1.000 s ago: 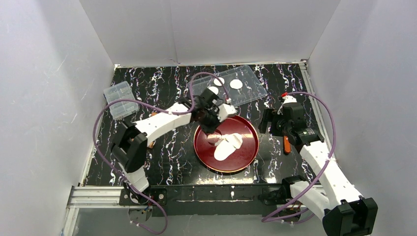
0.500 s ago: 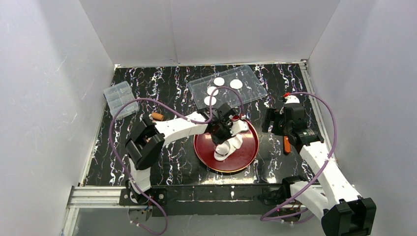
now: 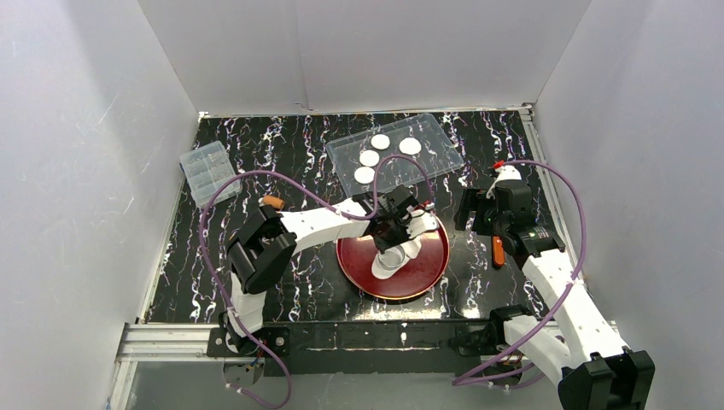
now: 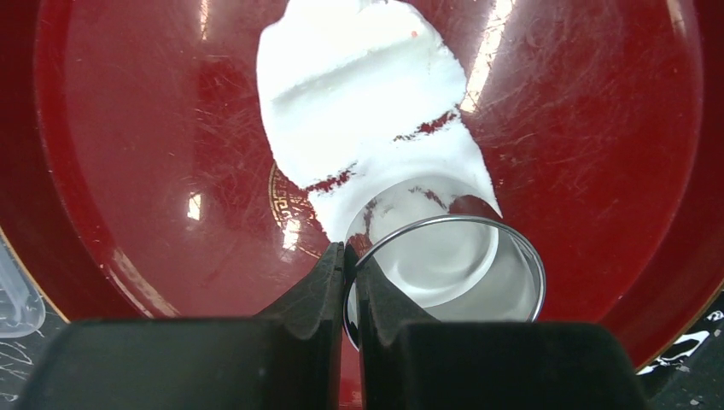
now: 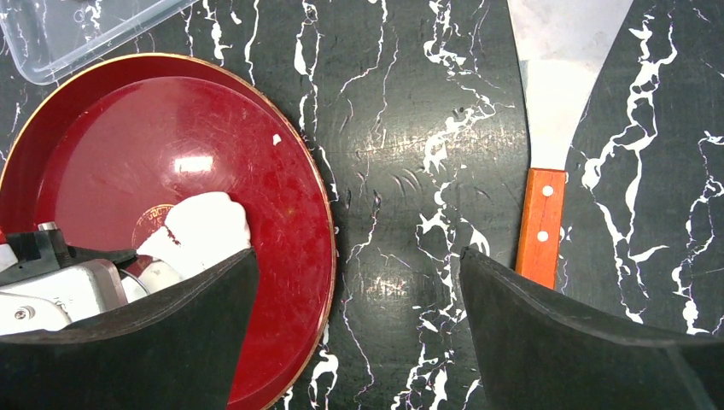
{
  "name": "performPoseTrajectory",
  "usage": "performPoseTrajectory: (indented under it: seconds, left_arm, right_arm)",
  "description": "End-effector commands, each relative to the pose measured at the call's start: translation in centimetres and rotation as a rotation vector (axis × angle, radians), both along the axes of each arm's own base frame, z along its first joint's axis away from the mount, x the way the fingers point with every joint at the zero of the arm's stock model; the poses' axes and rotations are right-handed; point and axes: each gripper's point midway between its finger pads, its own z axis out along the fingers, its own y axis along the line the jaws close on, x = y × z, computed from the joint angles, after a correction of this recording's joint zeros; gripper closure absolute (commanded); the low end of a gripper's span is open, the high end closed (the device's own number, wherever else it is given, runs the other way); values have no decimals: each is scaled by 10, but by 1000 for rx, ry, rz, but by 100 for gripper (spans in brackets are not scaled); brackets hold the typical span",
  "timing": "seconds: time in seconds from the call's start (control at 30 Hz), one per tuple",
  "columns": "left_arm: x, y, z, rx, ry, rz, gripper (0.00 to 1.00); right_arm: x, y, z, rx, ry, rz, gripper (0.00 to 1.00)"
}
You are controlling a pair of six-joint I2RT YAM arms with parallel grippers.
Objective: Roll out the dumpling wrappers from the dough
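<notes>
Item one: my left claw [image 4: 351, 256], clenched on the rim of a metal ring cutter [image 4: 444, 220] that sits on the near end of the thin, ragged dough [image 4: 359, 94] in the red plate [image 4: 128, 154]. Item two: my right claw [image 5: 357, 256], released and holding nothing, above the worktop [image 5: 410, 128] between the plate and the orange-handled spatula [image 5: 542, 231]. Item three: four dumpling wrappers [image 3: 369, 158], lying flat in the clear tray [image 3: 435, 158] beyond the plate.

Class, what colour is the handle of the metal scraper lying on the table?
The scraper handle is orange, clearest in the right wrist view.
</notes>
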Motion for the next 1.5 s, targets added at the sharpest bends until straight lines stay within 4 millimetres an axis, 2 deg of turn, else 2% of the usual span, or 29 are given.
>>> performPoseTrajectory:
  seconds: [0.0, 0.3, 0.63, 1.13, 1.47]
  left_arm:
    - [10, -5, 9, -23, -50, 17, 100]
    - [2, -7, 5, -42, -3, 18, 100]
    - [-11, 3, 0, -27, 43, 18, 100]
    - [-2, 9, -5, 10, 6, 17, 100]
    - [4, 19, -25, 33, 41, 60, 100]
  right_arm:
    - [5, 2, 10, 17, -50, 9, 7]
    - [6, 1, 12, 9, -50, 7, 7]
    - [6, 1, 15, 7, -51, 12, 6]
    - [5, 0, 15, 5, -52, 9, 6]
    - [4, 1, 15, 7, -51, 12, 6]
